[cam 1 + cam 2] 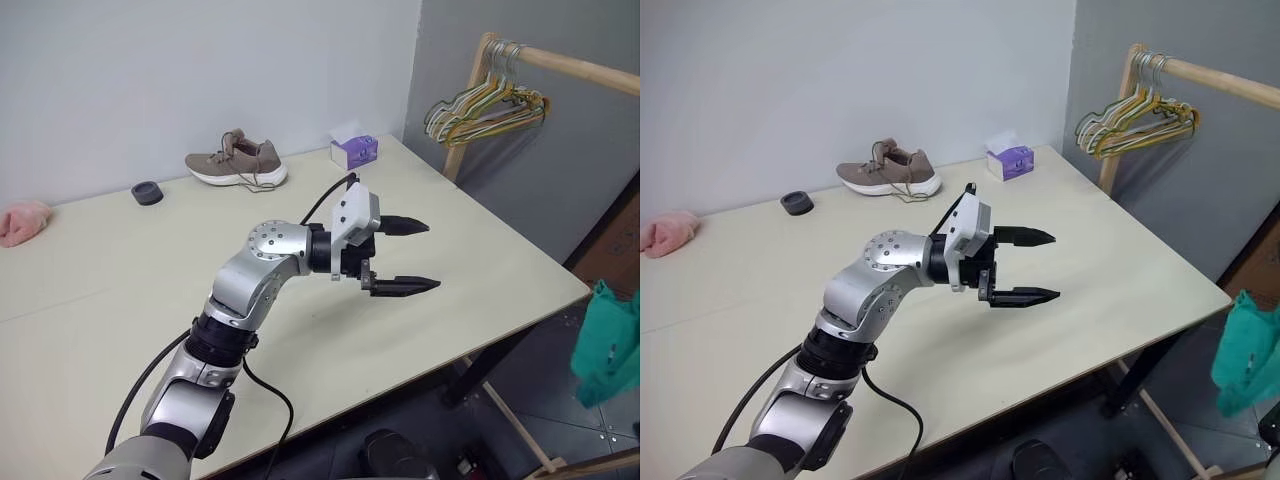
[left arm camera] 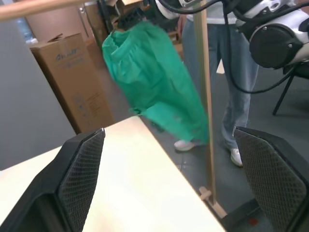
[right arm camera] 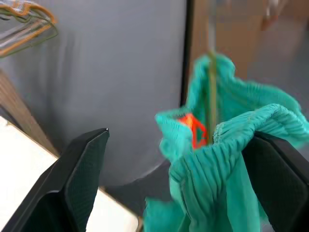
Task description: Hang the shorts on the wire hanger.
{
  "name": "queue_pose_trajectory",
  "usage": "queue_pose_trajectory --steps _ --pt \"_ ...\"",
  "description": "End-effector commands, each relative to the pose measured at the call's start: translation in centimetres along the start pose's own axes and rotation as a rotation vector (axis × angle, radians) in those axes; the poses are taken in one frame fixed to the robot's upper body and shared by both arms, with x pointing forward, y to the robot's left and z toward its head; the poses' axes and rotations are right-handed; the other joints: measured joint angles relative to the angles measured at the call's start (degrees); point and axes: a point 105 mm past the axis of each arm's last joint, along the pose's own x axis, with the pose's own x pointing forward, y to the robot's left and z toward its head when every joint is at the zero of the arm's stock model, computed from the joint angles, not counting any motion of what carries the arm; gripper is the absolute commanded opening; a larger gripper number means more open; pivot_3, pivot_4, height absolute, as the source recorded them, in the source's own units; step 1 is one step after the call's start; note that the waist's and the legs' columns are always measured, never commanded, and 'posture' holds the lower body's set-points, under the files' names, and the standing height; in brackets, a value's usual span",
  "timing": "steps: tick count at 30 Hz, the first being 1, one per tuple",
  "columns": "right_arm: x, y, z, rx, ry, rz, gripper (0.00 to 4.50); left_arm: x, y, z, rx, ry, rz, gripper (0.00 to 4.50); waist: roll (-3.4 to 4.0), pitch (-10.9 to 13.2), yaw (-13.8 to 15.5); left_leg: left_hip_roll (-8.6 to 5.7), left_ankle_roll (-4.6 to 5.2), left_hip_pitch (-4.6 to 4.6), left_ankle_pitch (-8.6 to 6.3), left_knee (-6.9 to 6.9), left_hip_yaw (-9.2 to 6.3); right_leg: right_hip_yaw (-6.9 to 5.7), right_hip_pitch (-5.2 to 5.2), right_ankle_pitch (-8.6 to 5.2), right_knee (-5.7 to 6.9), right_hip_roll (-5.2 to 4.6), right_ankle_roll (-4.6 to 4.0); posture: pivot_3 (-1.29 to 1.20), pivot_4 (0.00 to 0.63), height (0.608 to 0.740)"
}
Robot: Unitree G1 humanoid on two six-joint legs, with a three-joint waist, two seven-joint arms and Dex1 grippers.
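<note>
Shorts (image 3: 212,159) are hanging beyond the table's (image 1: 480,250) near right corner, draped over a thin wire hanger (image 3: 211,92) and lying between the right gripper's (image 3: 188,183) spread fingers. Left gripper (image 1: 405,256) is hovering over the table, fingers apart and holding nothing.

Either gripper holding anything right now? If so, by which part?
Left gripper: open over the table, holding nothing. Right gripper: fingers spread wide, the shorts hang between them at the gathered waistband, not clamped.
</note>
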Motion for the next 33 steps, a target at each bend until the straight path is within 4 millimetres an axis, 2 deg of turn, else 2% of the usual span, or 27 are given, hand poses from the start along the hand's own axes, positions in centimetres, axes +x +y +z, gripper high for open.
queue_pose_trajectory --steps 1,4,6,13,17,19,23,26,29,31,33 --pt "-1.0 -0.3 1.4 0.012 -0.055 -0.046 4.45 -0.8 0.6 0.8 0.041 -0.014 0.031 4.5 0.0 0.0 0.2 0.0 0.0 -0.01 0.0 0.0 0.02 0.02 -0.02 0.01 0.0 0.0 0.01 -0.37 0.0 0.74" --pt "-1.2 0.6 -0.8 0.129 0.07 -0.014 4.45 -1.0 0.7 0.7 0.04 -0.011 0.038 4.5 -0.02 0.0 0.1 0.01 0.0 -0.01 0.0 0.01 0.03 0.05 -0.02 0.02 0.01 0.0 0.03 -0.37 0.0 0.74" --pt "-1.5 0.9 -1.3 0.191 0.104 -0.018 4.45 -1.1 0.7 0.6 0.04 -0.008 0.039 4.5 0.0 0.0 0.2 0.02 0.0 -0.01 0.0 0.01 0.05 0.08 -0.03 0.03 0.02 0.01 0.04 -0.37 0.0 0.74" --pt "-3.0 2.6 -1.3 0.287 0.072 -0.051 4.45 -1.2 0.7 0.3 0.038 0.005 0.032 4.5 0.15 0.0 0.2 0.03 0.03 -0.07 -0.01 0.0 0.09 0.15 -0.19 0.03 0.11 0.02 0.04 -0.38 0.0 0.74" --pt "-4.5 5.4 -4.4 0.288 0.071 -0.075 4.45 -1.3 0.7 0.2 0.037 0.011 0.029 4.5 0.13 -0.1 0.0 0.12 0.03 -0.06 -0.02 0.0 0.1 0.19 -0.22 0.03 0.16 0.09 0.04 -0.38 0.0 0.74" --pt "-5.3 5.7 -4.3 0.255 0.036 -0.097 4.45 -1.4 0.7 0.1 0.037 0.012 0.03 4.5 0.36 0.0 0.1 0.14 0.03 -0.11 -0.02 0.01 0.14 0.25 -0.36 0.03 0.22 0.13 0.04 -0.38 0.0 0.74" --pt "-7.1 6.5 -1.8 0.056 -0.124 -0.077 4.45 -1.7 0.9 0.1 0.039 0.019 0.042 4.5 0.49 0.0 0.5 -0.06 0.04 -0.09 -0.02 0.04 0.2 0.28 -0.44 0.0 0.25 -0.06 0.11 -0.37 0.0 0.74" --pt "-8.4 9.1 -1.1 -0.047 -0.228 0.025 4.45 -2.1 1.2 -0.1 0.036 0.029 0.068 4.5 0.2 -0.1 0.1 -0.01 0.05 -0.08 -0.03 0.02 0.15 0.23 -0.36 0.0 0.21 -0.01 0.14 -0.37 0.0 0.74" --pt "-9.8 13.5 -1.4 -0.153 -0.315 0.225 4.45 -3.2 2.3 -0.8 0.042 0.057 0.165 4.5 0.21 -0.1 -0.4 0.05 0.06 -0.08 -0.04 -0.02 0.21 0.3 -0.37 -0.01 0.21 0.06 0.14 -0.37 0.0 0.74" --pt "-10.9 16.8 -1.9 -0.194 -0.371 0.391 4.45 -4.5 4.1 -1.7 0.061 0.1 0.3 4.5 0.19 -0.1 -0.7 0.15 0.06 -0.07 -0.04 -0.03 0.23 0.33 -0.39 -0.01 0.22 0.14 0.14 -0.38 0.0 0.74" --pt "-11.6 20.1 -2.8 -0.21 -0.397 0.564 4.45 -6.8 6.7 -2.8 0.051 0.142 0.528 4.5 0.16 -0.1 -0.8 0.19 0.06 -0.05 -0.04 -0.03 0.18 0.29 -0.39 -0.01 0.21 0.19 0.14 -0.37 0.0 0.74"
